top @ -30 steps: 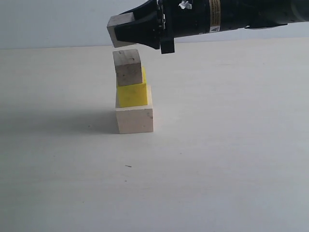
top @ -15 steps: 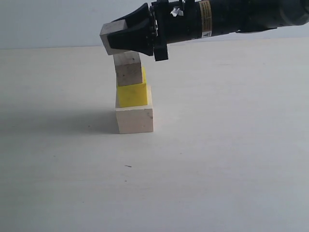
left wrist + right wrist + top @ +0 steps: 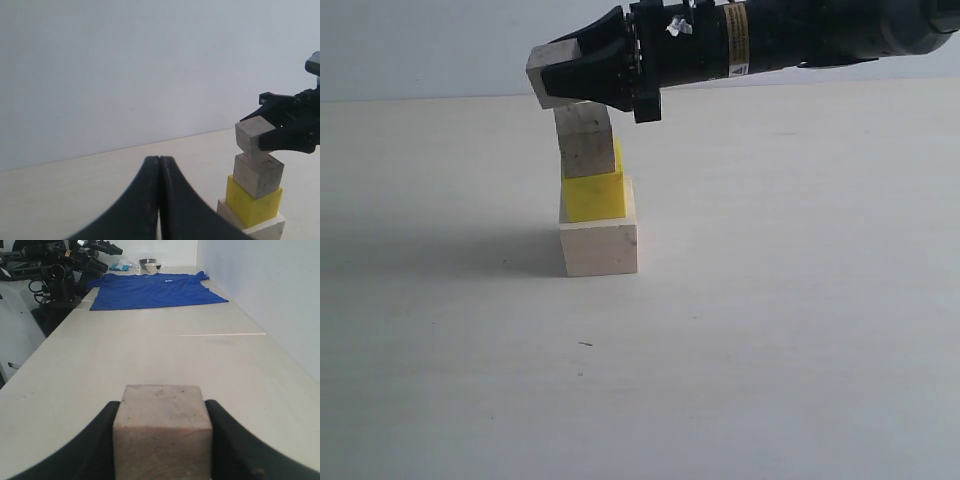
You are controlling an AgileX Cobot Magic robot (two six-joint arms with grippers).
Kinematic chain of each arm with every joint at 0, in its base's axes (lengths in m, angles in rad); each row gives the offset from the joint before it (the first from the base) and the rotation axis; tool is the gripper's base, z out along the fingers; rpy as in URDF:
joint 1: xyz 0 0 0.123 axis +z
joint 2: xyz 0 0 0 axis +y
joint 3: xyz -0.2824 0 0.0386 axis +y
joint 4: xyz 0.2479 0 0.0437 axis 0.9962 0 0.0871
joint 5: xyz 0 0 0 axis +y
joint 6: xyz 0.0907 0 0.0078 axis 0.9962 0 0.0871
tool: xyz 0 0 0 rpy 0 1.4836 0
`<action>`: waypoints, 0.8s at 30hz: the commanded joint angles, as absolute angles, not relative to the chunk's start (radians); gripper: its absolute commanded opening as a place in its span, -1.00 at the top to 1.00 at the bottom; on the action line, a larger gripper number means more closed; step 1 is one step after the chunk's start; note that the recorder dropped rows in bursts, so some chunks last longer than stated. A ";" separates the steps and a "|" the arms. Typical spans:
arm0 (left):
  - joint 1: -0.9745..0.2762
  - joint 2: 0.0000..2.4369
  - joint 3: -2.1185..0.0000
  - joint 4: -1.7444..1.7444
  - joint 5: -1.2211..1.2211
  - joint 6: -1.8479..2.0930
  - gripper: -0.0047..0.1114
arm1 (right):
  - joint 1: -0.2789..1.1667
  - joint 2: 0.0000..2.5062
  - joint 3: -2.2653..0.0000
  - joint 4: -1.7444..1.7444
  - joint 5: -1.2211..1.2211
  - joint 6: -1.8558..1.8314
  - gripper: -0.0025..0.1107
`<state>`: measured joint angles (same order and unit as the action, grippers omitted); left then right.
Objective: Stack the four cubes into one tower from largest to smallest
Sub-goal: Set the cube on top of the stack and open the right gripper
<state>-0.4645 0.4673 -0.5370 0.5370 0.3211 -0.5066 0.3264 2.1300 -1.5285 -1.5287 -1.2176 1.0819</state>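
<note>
The right end effector [image 3: 582, 68] grasps one small cube [image 3: 548, 80] by two opposite sides, so its lower face is free to land on the other small cube [image 3: 586, 140], which sits on the yellow cube [image 3: 594, 195] and the pale cube [image 3: 600, 248]. The held cube is tilted and a little off centre; whether it touches, I cannot tell. The left end effector [image 3: 159, 165] is clenched on nothing, well apart from the tower [image 3: 252, 202]. The tower stands away from the far edge of the plain pale tabletop [image 3: 770, 300]. A bare wall [image 3: 150, 65] runs behind, and a blue shirt [image 3: 155, 290] lies toward the tabletop's far end.
</note>
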 commanded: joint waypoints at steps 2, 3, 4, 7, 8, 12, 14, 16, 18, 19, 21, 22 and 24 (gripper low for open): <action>-0.462 0.463 -0.534 0.540 0.308 -0.509 0.92 | 0.320 2.131 -1.558 -1.659 -1.221 1.136 0.96; -0.462 0.463 -0.534 0.540 0.308 -0.509 0.92 | 0.318 2.131 -1.558 -1.677 -1.221 1.139 0.96; -0.462 0.463 -0.534 0.540 0.306 -0.509 0.92 | 0.316 2.131 -1.558 -1.684 -1.221 1.146 0.96; -0.462 0.463 -0.534 0.540 0.306 -0.509 0.92 | 0.304 2.131 -1.558 -1.656 -1.221 1.153 0.96; -0.462 0.463 -0.534 0.540 0.306 -0.509 0.92 | 0.302 2.131 -1.558 -1.633 -1.221 1.153 0.96; -0.462 0.463 -0.534 0.540 0.306 -0.509 0.92 | 0.292 2.131 -1.558 -1.590 -1.221 1.137 0.96; -0.462 0.463 -0.534 0.540 0.308 -0.509 0.92 | 0.292 2.131 -1.558 -1.587 -1.221 1.132 0.96; -0.462 0.463 -0.534 0.540 0.308 -0.509 0.92 | 0.292 2.131 -1.558 -1.589 -1.221 1.132 0.96; -0.462 0.463 -0.534 0.540 0.308 -0.509 0.92 | 0.292 2.131 -1.558 -1.589 -1.221 1.127 0.96; -0.462 0.463 -0.534 0.540 0.308 -0.509 0.92 | 0.292 2.131 -1.558 -1.591 -1.221 1.128 0.96; -0.462 0.463 -0.534 0.540 0.308 -0.509 0.92 | 0.292 2.131 -1.558 -1.605 -1.221 1.128 0.96; -0.462 0.463 -0.534 0.540 0.308 -0.509 0.92 | 0.292 2.131 -1.558 -1.615 -1.221 1.130 0.96; -0.462 0.463 -0.534 0.540 0.308 -0.509 0.92 | 0.292 2.131 -1.558 -1.624 -1.221 1.133 0.96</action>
<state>-0.4645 0.4673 -0.5370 0.5410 0.3205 -0.5066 0.2963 2.1300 -1.5509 -1.6179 -1.2196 1.1383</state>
